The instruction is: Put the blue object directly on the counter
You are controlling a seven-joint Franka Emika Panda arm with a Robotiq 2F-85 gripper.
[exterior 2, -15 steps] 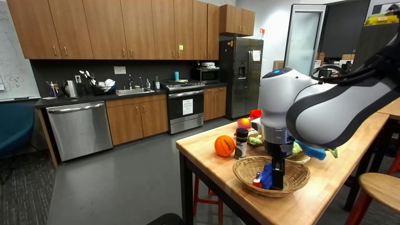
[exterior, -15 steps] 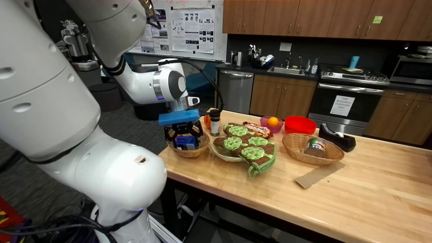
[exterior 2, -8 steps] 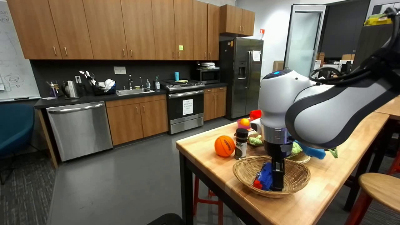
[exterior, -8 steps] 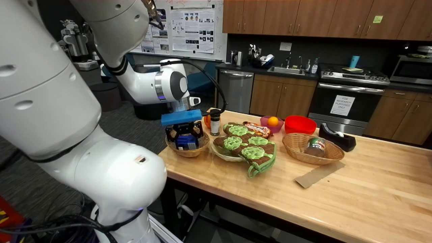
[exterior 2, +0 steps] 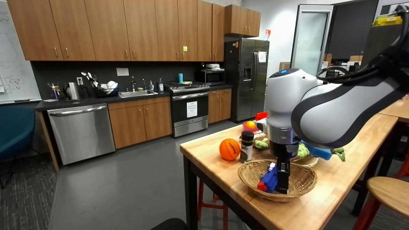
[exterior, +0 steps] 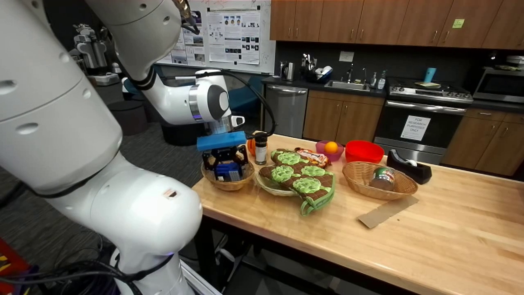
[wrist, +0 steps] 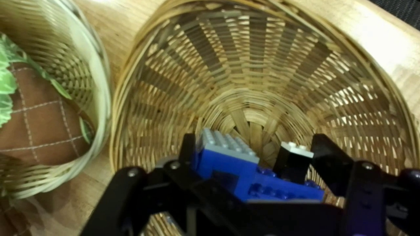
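Observation:
The blue object [wrist: 224, 162], a chunky build of toy bricks with a grey studded top and a black-and-white piece, is inside a round wicker basket [wrist: 262, 49]. My gripper [wrist: 254, 141] reaches down into that basket, its two fingers on opposite sides of the build. One finger presses the blue end and the other meets the white-topped piece, so the grip spans its length. In an exterior view the blue object [exterior 2: 270, 179] leans beside the dark gripper [exterior 2: 283, 188], with a red part low on it. The wooden counter [exterior: 409, 246] carries the basket.
Close beside the basket are a pepper grinder [exterior 2: 246, 147], an orange ball [exterior 2: 229, 149] and a shallow basket holding a green-and-brown oven mitt [exterior: 307, 184]. Farther along stand a red bowl [exterior: 364, 152], a basket with a can [exterior: 382, 179] and a black tape dispenser [exterior: 413, 171].
The jaws have drawn in around the blue object, which has turned and tilted slightly. Gripper and object have both stayed nearly in place, still within the basket.

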